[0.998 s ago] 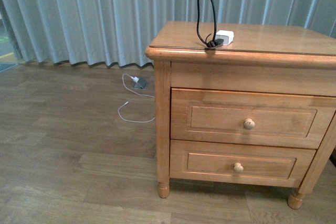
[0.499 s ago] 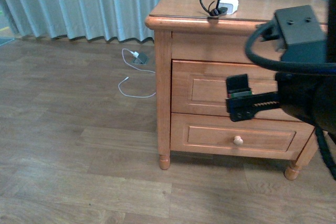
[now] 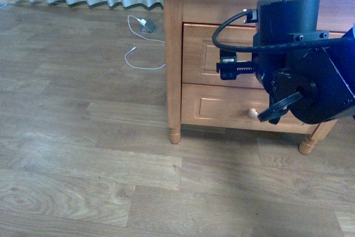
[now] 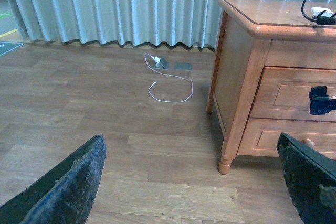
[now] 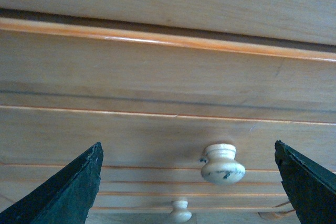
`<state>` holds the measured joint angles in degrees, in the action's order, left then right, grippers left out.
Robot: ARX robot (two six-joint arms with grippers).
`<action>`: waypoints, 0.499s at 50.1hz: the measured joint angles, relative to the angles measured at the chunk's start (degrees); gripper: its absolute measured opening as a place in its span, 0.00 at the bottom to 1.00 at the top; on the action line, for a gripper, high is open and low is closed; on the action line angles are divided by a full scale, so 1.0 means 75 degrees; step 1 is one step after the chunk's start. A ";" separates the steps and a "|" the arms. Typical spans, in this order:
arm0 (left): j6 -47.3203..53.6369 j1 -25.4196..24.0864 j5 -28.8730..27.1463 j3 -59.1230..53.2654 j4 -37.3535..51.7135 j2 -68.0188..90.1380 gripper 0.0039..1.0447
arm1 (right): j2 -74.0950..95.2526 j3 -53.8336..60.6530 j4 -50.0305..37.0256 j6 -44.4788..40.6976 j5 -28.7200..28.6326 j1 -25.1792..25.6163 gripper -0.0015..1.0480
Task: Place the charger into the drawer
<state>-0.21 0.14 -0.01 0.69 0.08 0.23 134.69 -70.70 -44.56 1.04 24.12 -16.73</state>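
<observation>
The charger (image 4: 319, 11) sits on top of the wooden nightstand (image 4: 262, 17), its black cable looping upward. The drawer (image 5: 105, 135) just beneath the top is closed. The right claw (image 5: 188, 150) faces the drawer front, fingers spread wide, with the pale knob (image 5: 223, 163) between them and untouched. The left claw (image 4: 190, 139) is likewise spread, holding nothing, over the wood floor (image 4: 105, 103)
</observation>
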 joint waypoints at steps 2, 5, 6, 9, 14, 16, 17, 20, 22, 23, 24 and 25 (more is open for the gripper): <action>-0.0003 0.0000 0.0000 0.0000 0.0000 0.0000 0.95 | 0.0076 -0.0087 0.0000 -0.0017 -0.0009 0.0050 0.92; 0.0000 0.0000 0.0000 0.0000 0.0000 0.0000 0.95 | 0.0178 -0.0216 0.0000 -0.0038 -0.0047 0.0140 0.92; -0.0003 0.0000 0.0000 0.0000 0.0000 0.0000 0.95 | 0.0195 -0.0233 0.0000 -0.0050 -0.0052 0.0154 0.92; -0.0003 0.0000 0.0000 0.0000 0.0000 0.0000 0.95 | 0.0248 -0.0254 -0.0006 -0.0079 -0.0131 0.0219 0.92; -0.0003 0.0000 0.0000 0.0000 0.0000 0.0000 0.95 | 0.0350 -0.0268 -0.0003 -0.0099 -0.0210 0.0291 0.92; 0.0000 0.0000 0.0000 0.0000 0.0000 0.0000 0.95 | 0.0370 -0.0271 -0.0006 -0.0105 -0.0242 0.0312 0.92; -0.0003 0.0000 0.0000 0.0000 0.0000 0.0000 0.95 | 0.0379 -0.0271 -0.0006 -0.0105 -0.0262 0.0323 0.92; -0.0003 0.0000 0.0000 0.0000 0.0000 0.0000 0.95 | 0.0399 -0.0274 -0.0012 -0.0108 -0.0291 0.0356 0.92; -0.0003 0.0000 0.0000 0.0000 0.0000 0.0000 0.95 | 0.0399 -0.0289 0.0035 -0.0085 -0.0335 0.0376 0.92; 0.0000 0.0000 0.0000 0.0000 0.0000 0.0000 0.95 | 0.0399 -0.0294 0.0050 -0.0082 -0.0344 0.0379 0.92; -0.0003 0.0000 0.0000 0.0000 0.0000 0.0000 0.95 | 0.0399 -0.0303 0.0058 -0.0087 -0.0361 0.0382 0.92; 0.0000 0.0000 0.0000 0.0000 0.0000 0.0000 0.95 | 0.0399 -0.0306 0.0055 -0.0099 -0.0379 0.0391 0.92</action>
<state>-0.21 0.14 -0.01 0.69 0.08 0.23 137.69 -72.99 -44.14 0.30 21.28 -13.80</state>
